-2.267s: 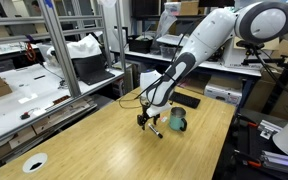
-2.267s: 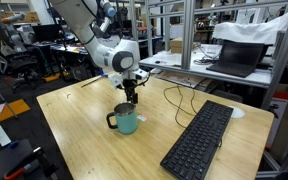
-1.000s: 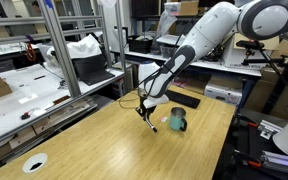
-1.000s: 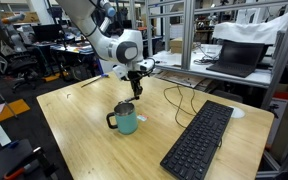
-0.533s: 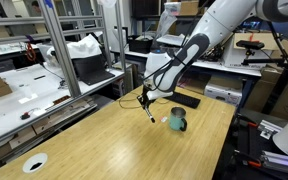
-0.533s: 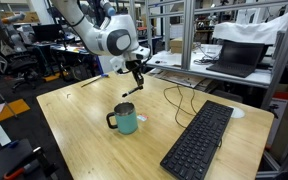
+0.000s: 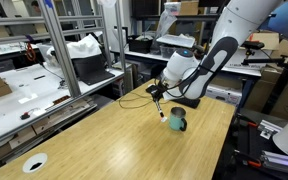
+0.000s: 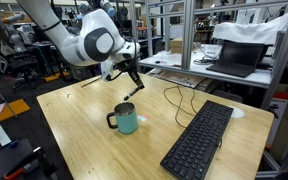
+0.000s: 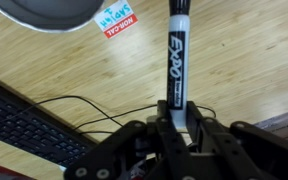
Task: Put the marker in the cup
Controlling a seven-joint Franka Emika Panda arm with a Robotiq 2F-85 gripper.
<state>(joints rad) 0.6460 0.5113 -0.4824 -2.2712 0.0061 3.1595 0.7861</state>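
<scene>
Legible markings, 2 entries, both in wrist view.

1. "EXPO": brand name in white letters on the black label of the marker [image 9: 176,60]. Printed lengthwise along the barrel, so read sideways. Finer print just below it, toward the clamped end, too small to make out.

2. "NOR-CAL": white capitals on the red band of a small 2-colour sticker [image 9: 115,20] stuck flat on the wooden bench [image 9: 254,60]. Tilted in this view, but readable. Lettering on the white band blurred, not readable.

Exterior views: any lettering too small to read.
</scene>
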